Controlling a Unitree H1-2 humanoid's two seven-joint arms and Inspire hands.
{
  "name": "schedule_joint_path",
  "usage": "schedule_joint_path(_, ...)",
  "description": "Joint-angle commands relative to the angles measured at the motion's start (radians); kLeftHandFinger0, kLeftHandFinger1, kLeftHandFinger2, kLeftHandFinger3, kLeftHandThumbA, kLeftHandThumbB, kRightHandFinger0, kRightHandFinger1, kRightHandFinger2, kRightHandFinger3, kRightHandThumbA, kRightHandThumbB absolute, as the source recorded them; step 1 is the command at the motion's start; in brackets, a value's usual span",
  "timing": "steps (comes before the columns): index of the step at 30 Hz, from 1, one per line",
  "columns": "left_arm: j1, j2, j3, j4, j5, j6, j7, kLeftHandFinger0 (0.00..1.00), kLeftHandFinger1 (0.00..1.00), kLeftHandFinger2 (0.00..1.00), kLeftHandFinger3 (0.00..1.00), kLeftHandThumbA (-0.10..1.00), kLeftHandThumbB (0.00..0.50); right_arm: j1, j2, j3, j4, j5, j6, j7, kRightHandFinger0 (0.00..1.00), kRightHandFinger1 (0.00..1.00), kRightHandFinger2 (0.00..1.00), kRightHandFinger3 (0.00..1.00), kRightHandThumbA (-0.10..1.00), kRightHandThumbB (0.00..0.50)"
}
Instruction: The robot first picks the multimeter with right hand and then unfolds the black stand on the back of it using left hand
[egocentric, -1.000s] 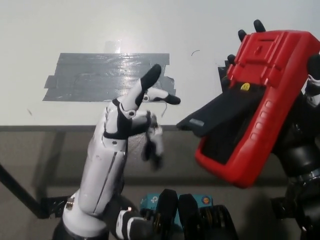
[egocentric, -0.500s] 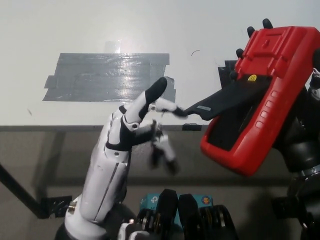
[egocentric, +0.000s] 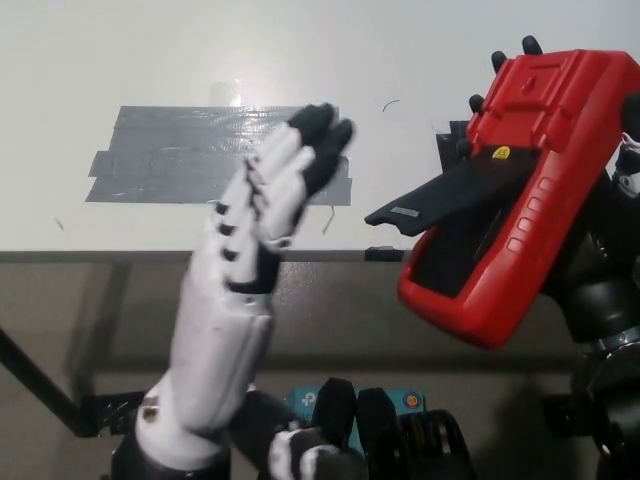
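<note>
My black right hand (egocentric: 600, 240) holds the red multimeter (egocentric: 545, 190) in the air at the right, back side facing the camera. Its black stand (egocentric: 450, 192) sticks out from the back, folded outward toward the left. My white left hand (egocentric: 270, 205) is raised in the middle of the view with fingers stretched out flat and together, holding nothing. It is apart from the stand's tip, a short way to the left of it.
A patch of grey tape (egocentric: 170, 155) lies on the white table (egocentric: 150, 50). The table's front edge (egocentric: 100, 255) runs across the middle of the view, with floor below. A small black mark (egocentric: 445, 140) sits on the table behind the multimeter.
My left hand let go of the stand's tip, straightened its fingers and drew back to the left. The stand stays unfolded. The multimeter barely moved.
</note>
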Motion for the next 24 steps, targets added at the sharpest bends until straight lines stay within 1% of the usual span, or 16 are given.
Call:
schedule_joint_path(1, 0.016, 0.0, -0.027, 0.004, 0.065, -0.005, -0.029, 1.0, 1.0, 1.0, 1.0, 1.0, 0.368, -0.053, 0.016, 0.008, -0.03, 0.013, -0.046, 0.01, 0.0, 0.01, 0.39, 0.72, -0.1, 0.108)
schedule_joint_path(2, 0.02, 0.002, -0.038, 0.006, 0.053, 0.005, -0.04, 1.0, 1.0, 1.0, 1.0, 1.0, 0.377, -0.053, 0.015, 0.01, -0.033, 0.008, -0.045, 0.014, 0.0, 0.0, 0.35, 0.67, -0.1, 0.102)
schedule_joint_path(4, 0.035, 0.005, -0.05, 0.012, 0.068, 0.009, -0.048, 1.0, 1.0, 1.0, 1.0, 1.0, 0.379, -0.057, 0.02, 0.011, -0.039, 0.0, -0.047, 0.007, 0.0, 0.0, 0.35, 0.65, -0.1, 0.101)
schedule_joint_path(5, 0.038, 0.006, -0.053, 0.013, 0.073, 0.008, -0.049, 1.0, 1.0, 1.0, 1.0, 1.0, 0.379, -0.057, 0.022, 0.012, -0.041, 0.0, -0.047, 0.004, 0.0, 0.0, 0.35, 0.65, -0.1, 0.101)
schedule_joint_path(6, 0.048, 0.009, -0.057, 0.01, 0.093, 0.018, -0.063, 1.0, 1.0, 1.0, 1.0, 1.0, 0.391, -0.058, 0.032, 0.012, -0.047, 0.0, -0.051, -0.007, 0.0, 0.0, 0.36, 0.7, -0.1, 0.096)
schedule_joint_path(7, 0.057, 0.009, -0.066, 0.013, 0.092, 0.022, -0.067, 1.0, 1.0, 1.0, 1.0, 1.0, 0.398, -0.056, 0.045, 0.011, -0.057, -0.002, -0.059, -0.023, 0.0, 0.0, 0.41, 0.83, -0.1, 0.094)
schedule_joint_path(9, 0.068, 0.007, -0.075, 0.02, 0.089, 0.021, -0.064, 1.0, 1.0, 1.0, 1.0, 1.0, 0.403, -0.054, 0.061, 0.01, -0.068, -0.001, -0.065, -0.047, 0.0, 0.02, 0.49, 0.99, -0.1, 0.085)
schedule_joint_path(12, 0.084, 0.002, -0.085, 0.02, 0.089, 0.022, -0.064, 1.0, 1.0, 1.0, 1.0, 1.0, 0.404, -0.055, 0.074, 0.01, -0.078, 0.003, -0.071, -0.07, 0.0, 0.09, 0.61, 1.0, -0.1, 0.082)
schedule_joint_path(14, 0.084, 0.006, -0.094, 0.018, 0.044, 0.015, -0.061, 1.0, 0.99, 0.95, 1.0, 1.0, 0.387, -0.055, 0.08, 0.003, -0.082, 0.036, -0.074, -0.095, 0.0, 0.23, 0.82, 1.0, -0.1, 0.065)
schedule_joint_path(15, 0.089, 0.006, -0.1, 0.025, -0.008, 0.013, -0.052, 1.0, 0.81, 0.73, 1.0, 1.0, 0.388, -0.059, 0.082, 0.003, -0.083, 0.034, -0.072, -0.106, 0.0, 0.24, 0.82, 1.0, -0.1, 0.074)
schedule_joint_path(16, 0.097, 0.008, -0.105, 0.028, -0.054, 0.015, -0.048, 1.0, 0.5, 0.4, 1.0, 1.0, 0.388, -0.061, 0.083, 0.002, -0.086, 0.028, -0.071, -0.117, 0.0, 0.26, 0.81, 1.0, -0.1, 0.076)
schedule_joint_path(17, 0.101, 0.009, -0.104, 0.031, -0.062, 0.003, -0.038, 1.0, 0.32, 0.21, 1.0, 1.0, 0.371, -0.061, 0.083, 0.003, -0.091, 0.025, -0.072, -0.124, 0.0, 0.26, 0.8, 1.0, -0.1, 0.069)
schedule_joint_path(18, 0.102, 0.008, -0.103, 0.032, -0.062, -0.002, -0.035, 1.0, 0.17, 0.09, 1.0, 1.0, 0.371, -0.062, 0.083, 0.003, -0.092, 0.026, -0.072, -0.127, 0.0, 0.26, 0.79, 1.0, -0.1, 0.073)
schedule_joint_path(19, 0.104, 0.007, -0.101, 0.028, -0.055, 0.002, -0.037, 1.0, 0.09, 0.02, 1.0, 1.0, 0.373, -0.062, 0.08, 0.003, -0.093, 0.025, -0.072, -0.125, 0.0, 0.25, 0.76, 1.0, -0.1, 0.066)
schedule_joint_path(21, 0.105, 0.006, -0.101, 0.028, -0.057, -0.002, -0.036, 1.0, 0.0, 0.0, 1.0, 1.0, 0.39, -0.068, 0.075, 0.001, -0.09, 0.038, -0.075, -0.122, 0.0, 0.25, 0.75, 1.0, -0.1, 0.055)
schedule_joint_path(24, 0.11, 0.004, -0.104, 0.042, -0.06, -0.028, -0.024, 0.96, 0.0, 0.0, 1.0, 1.0, 0.382, -0.071, 0.079, -0.008, -0.09, 0.067, -0.089, -0.131, 0.0, 0.26, 0.78, 1.0, -0.1, 0.047)
